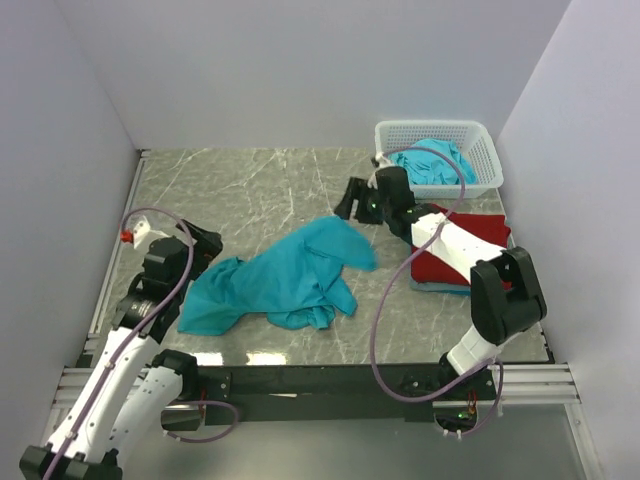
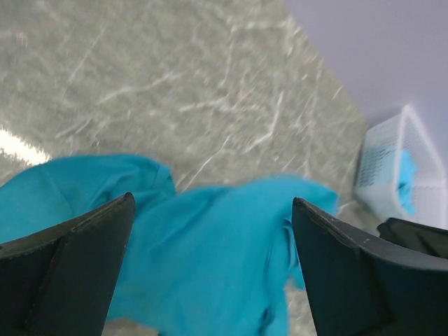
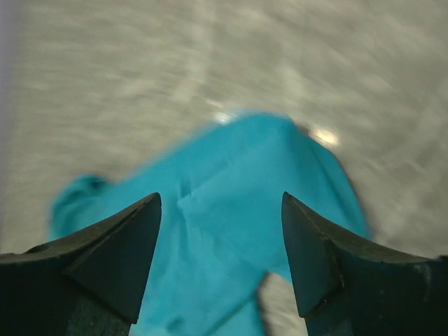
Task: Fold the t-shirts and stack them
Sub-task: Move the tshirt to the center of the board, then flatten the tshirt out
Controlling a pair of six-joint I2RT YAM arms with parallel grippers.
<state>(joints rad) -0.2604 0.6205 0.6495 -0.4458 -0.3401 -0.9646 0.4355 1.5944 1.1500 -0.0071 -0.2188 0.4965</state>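
Here, crumpled teal t-shirt point(image 1: 290, 275) in mid table point(image 1: 250, 180), right gripper point(image 1: 352, 203) spread empty over its far corner, left gripper point(image 1: 205, 243) wide beside its left end.

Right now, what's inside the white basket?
Crumpled teal t-shirt fabric lies heaped in the white basket. The basket floor and anything lower down are covered, so how many shirts are there cannot be told.

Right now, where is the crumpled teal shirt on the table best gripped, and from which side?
Probably the teal shirt is best pinched at its far right flap, from above, with the right gripper hovering open near it. That flap lies flat; the middle is bunched in folds.
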